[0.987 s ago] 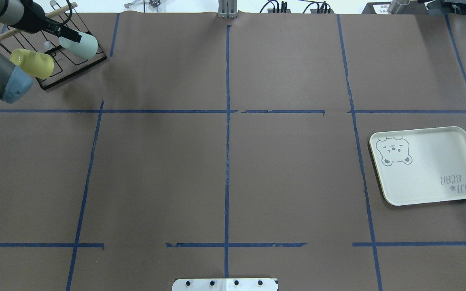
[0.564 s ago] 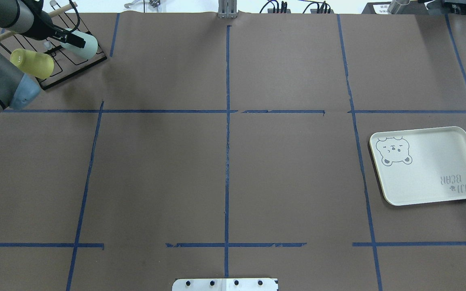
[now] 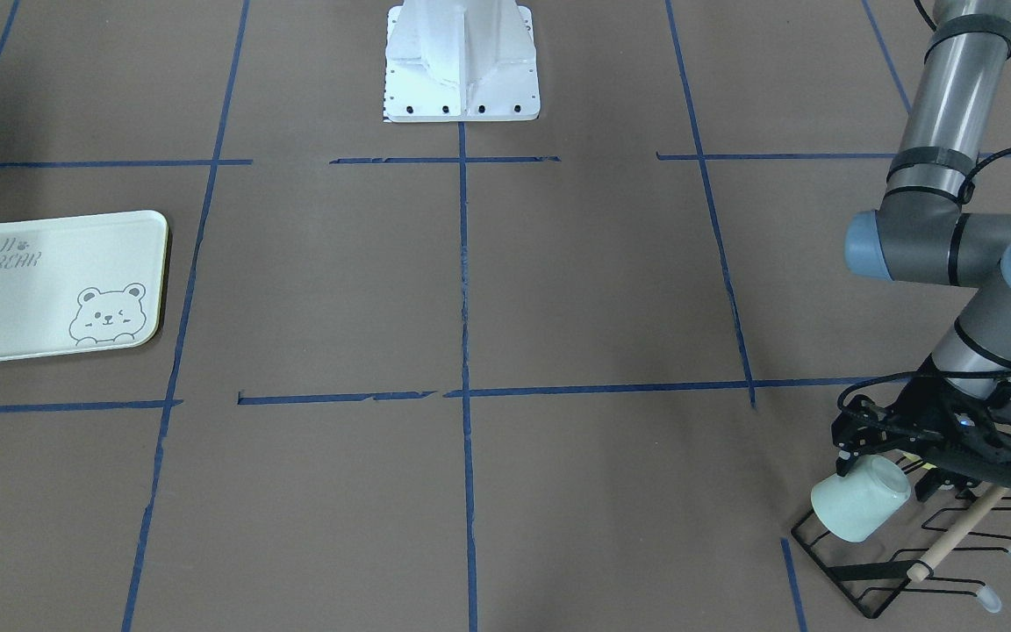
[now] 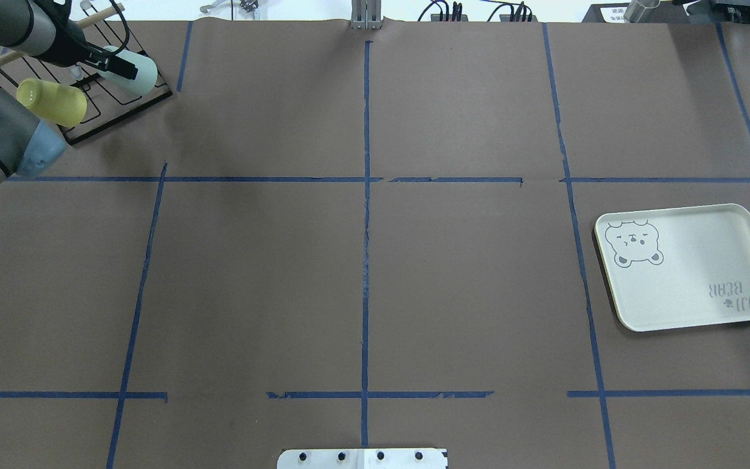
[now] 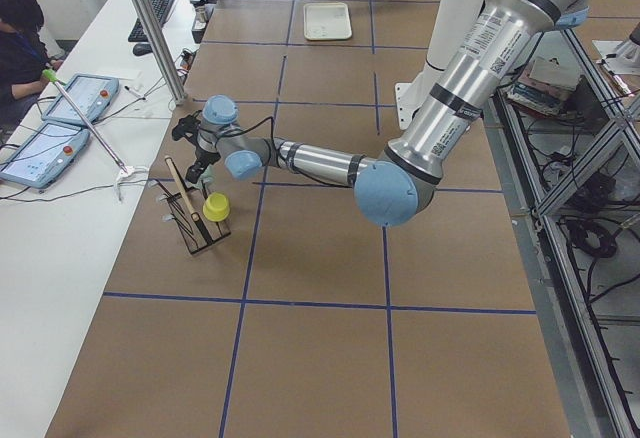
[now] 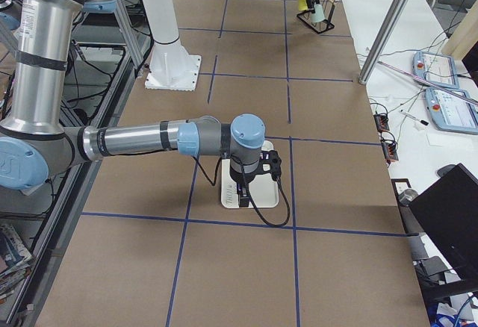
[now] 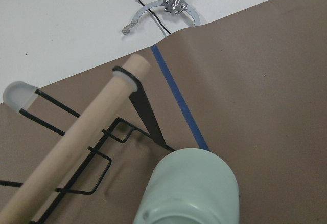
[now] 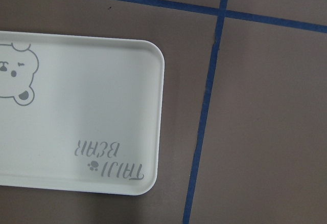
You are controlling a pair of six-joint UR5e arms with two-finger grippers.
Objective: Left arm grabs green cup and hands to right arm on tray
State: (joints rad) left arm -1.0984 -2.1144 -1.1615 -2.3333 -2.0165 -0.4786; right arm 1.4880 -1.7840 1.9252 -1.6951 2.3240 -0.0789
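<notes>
The pale mint-green cup (image 4: 137,71) hangs tilted on the black wire rack (image 4: 121,104) at the table's far left corner; it also shows in the front view (image 3: 861,509) and the left wrist view (image 7: 189,188). My left gripper (image 4: 114,63) is at the cup's upper end, and its black fingers (image 3: 848,458) stand apart on either side of it. I cannot tell whether they touch it. The tray (image 4: 694,267) lies flat and bare at the right. My right gripper (image 6: 243,192) hovers over the tray (image 8: 76,106); it is wide open.
A yellow-green cup (image 4: 53,103) sits on the same rack, just nearer than the green one. A wooden dowel (image 7: 76,147) runs across the rack top. The robot's base plate (image 4: 362,458) is at the near edge. An operator's desk lies beyond the far edge.
My left arm has barely moved; its gripper is slightly lower at the green cup. The cup has barely shifted. The tray has not moved.
</notes>
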